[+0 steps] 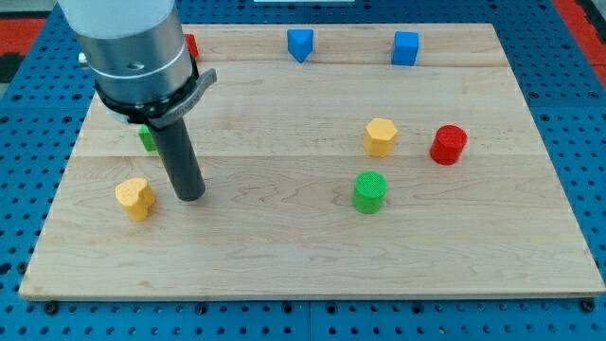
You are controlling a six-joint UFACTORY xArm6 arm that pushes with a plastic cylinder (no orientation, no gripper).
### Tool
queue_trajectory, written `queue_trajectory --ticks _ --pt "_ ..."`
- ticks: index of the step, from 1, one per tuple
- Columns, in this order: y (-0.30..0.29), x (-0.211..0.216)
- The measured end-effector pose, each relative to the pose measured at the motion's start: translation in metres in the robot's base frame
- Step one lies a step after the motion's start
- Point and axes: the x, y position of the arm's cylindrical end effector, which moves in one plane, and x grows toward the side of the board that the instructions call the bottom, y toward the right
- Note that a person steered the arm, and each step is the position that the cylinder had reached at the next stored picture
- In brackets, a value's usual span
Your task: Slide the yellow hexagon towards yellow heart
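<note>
Your tip (190,196) stands just right of the yellow heart (135,198); open board to the yellow hexagon (380,136), green cylinder (369,192) flanking below.

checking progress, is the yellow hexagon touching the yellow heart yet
No, the yellow hexagon sits far toward the view's right of the yellow heart, with my tip just beside the heart.

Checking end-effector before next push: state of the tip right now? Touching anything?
My tip: a bare rod with nothing to open or close, holding nothing; it sits just to the view's right of the yellow heart, apart from it, far from the yellow hexagon.
</note>
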Motion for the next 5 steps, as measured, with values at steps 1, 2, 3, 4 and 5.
queue_trajectory --ticks 1,2,3,4,5 --pt "-0.020 0.000" --pt "-0.052 0.022" --pt "-0.053 0.030" --pt "-0.042 0.030" --pt "-0.027 0.030"
